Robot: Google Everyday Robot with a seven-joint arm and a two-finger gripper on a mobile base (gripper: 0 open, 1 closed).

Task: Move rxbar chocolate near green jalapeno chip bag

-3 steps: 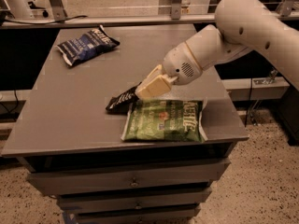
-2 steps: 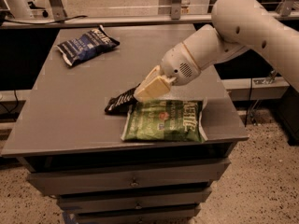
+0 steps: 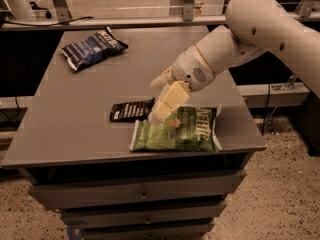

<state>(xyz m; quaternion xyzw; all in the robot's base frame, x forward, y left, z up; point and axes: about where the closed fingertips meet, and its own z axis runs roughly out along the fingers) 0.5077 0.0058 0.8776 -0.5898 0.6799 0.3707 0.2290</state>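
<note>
The rxbar chocolate, a small flat black wrapper with white lettering, lies on the grey table toward the front middle. Its right end is close to the upper left corner of the green jalapeno chip bag, which lies flat near the front right edge. My gripper hangs tilted down-left from the white arm. It is over the bar's right end and the green bag's top left corner. It does not touch the bar.
A dark blue chip bag lies at the back left of the table. Drawers sit under the table top. A rail with metal posts runs behind the table. Speckled floor lies to the right.
The gripper has opened and let go of the rxbar. The rxbar now lies flat, and both chip bags lie where they were.
</note>
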